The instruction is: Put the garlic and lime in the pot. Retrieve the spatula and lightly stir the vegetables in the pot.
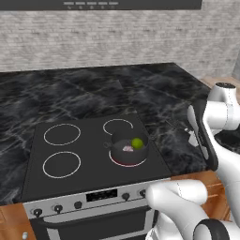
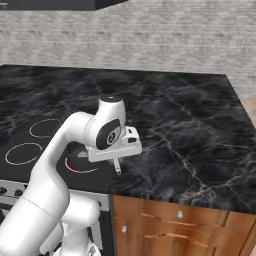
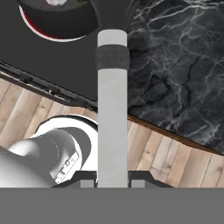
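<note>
Where the front right burner glows red on the black cooktop (image 1: 89,154), the dark grey pot (image 1: 127,146) sits on that ring, with the yellow-green lime (image 1: 137,143) toward its right side and the pale pinkish garlic (image 1: 127,149) just left of it and a little nearer. Both vegetables lie inside the pot's rim, close together.

The gripper (image 3: 113,180) is pinched on the spatula (image 3: 112,113), whose pale grey handle runs up between the two dark fingertips (image 3: 86,182), passes a dark band and widens into a dark blade near the pot (image 3: 59,19). In the hand view the pot's edge and a bit of the garlic (image 3: 56,2) show at the top, left of the blade; whether the blade touches the pot I cannot tell.

From the right base view, the gripper (image 2: 116,161) hangs over the right edge of the cooktop (image 2: 30,145), where it meets the black marble counter (image 2: 180,135), with the spatula (image 2: 116,166) pointing down from it. The wooden cabinet drawers (image 2: 175,225) lie below the counter's near edge.
</note>
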Controlling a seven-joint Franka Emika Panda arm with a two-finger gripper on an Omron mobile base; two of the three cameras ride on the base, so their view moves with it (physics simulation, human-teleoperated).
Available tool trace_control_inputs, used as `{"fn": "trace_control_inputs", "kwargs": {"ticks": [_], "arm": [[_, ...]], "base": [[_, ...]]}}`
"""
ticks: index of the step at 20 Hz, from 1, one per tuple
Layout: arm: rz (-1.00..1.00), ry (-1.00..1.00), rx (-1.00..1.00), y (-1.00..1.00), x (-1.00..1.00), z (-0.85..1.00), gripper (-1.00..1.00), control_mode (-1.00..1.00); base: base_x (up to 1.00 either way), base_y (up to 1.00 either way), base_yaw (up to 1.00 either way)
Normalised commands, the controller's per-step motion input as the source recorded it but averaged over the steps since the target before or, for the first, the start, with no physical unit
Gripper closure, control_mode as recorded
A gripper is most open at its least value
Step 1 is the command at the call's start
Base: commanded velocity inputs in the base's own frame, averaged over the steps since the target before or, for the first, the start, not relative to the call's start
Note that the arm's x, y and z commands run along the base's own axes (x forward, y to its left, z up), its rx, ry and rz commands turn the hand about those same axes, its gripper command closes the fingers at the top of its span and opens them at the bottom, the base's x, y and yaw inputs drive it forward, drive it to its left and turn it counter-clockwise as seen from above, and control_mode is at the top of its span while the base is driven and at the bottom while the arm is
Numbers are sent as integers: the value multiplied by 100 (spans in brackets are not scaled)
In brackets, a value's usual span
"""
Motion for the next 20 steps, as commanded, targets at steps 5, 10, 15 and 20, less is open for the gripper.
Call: {"fn": "trace_control_inputs", "kwargs": {"ticks": [5,10,15,20], "arm": [[0,0,0,0,0,0,100,100],[0,0,0,0,0,0,100,100],[0,11,-11,49,34,5,100,-100],[13,26,-14,36,65,10,100,-100]], "base": [[1,51,-3],[14,47,-4],[0,0,0],[0,0,0]]}}
